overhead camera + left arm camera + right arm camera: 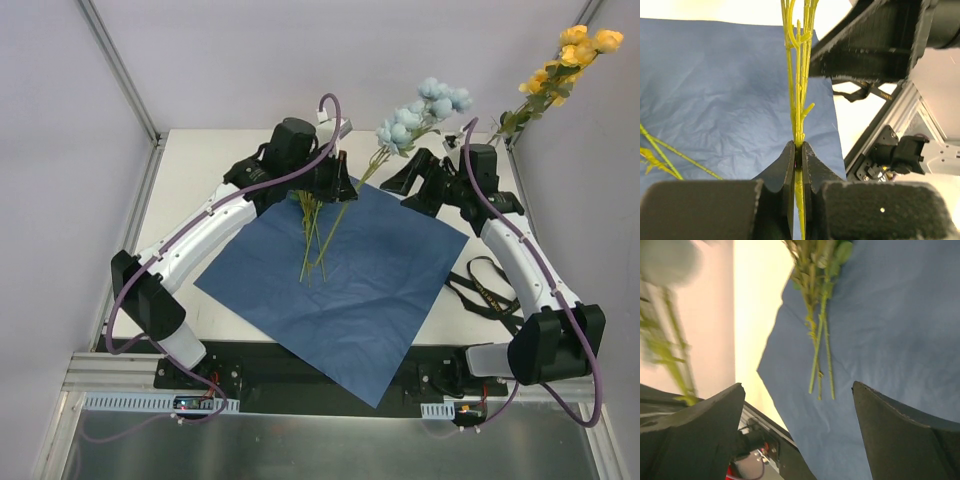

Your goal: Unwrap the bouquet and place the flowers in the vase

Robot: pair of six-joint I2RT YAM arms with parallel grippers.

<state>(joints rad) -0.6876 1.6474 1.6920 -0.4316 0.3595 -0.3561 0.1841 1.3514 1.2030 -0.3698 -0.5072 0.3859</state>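
Left wrist view: the left gripper (pixel 798 150) is seen pressed together on a small bunch of thin green stems, which run straight up out of the jaws. These belong to the flowers (pixel 425 105), whose pale-blue heads are held up and tilted toward the right arm in the top view, with the stem ends hanging over the blue paper (pixel 340 290). The right gripper (pixel 797 405) is spread wide, nothing between its fingers, near the held bunch. A yellow spray (pixel 575 50) is seen at the far right corner; what supports it cannot be told. The paper is laid flat on the table (pixel 200 160) and the black ribbon (pixel 485 290) lies off it, so unwrapping is judged done and the transfer of flowers in hand. The vase cannot be made out; it must be located before the stem ends are lowered into its mouth.
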